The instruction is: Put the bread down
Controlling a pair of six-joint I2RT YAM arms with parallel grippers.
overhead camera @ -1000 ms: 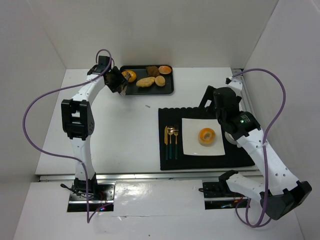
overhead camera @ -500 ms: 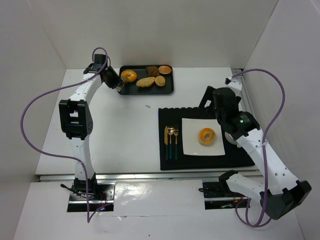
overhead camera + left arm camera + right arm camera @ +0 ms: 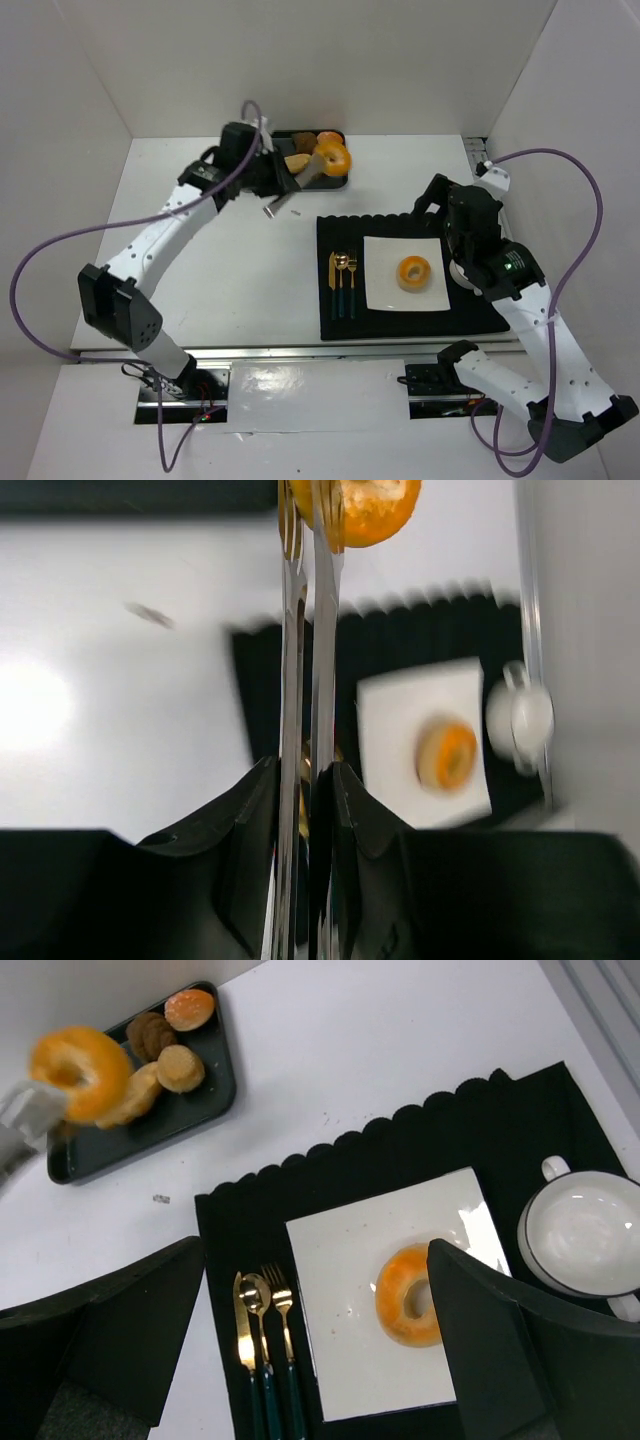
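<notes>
Carrying an orange ring-shaped bread [image 3: 336,157] in long metal tongs [image 3: 300,660] pinched by the left gripper [image 3: 300,810]; next, a steady lowering onto the white square plate [image 3: 385,290].

Passage is offered over the white tabletop [image 3: 240,270] at nine o'clock of the black scalloped placemat [image 3: 340,232]; the square white plate [image 3: 380,300] is occupied by an orange bread ring [image 3: 413,272].

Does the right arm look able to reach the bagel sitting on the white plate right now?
Probably yes. The right hand hangs open above the plate, nothing covers the bagel, and the left arm holds its tongs over by the tray.
</notes>
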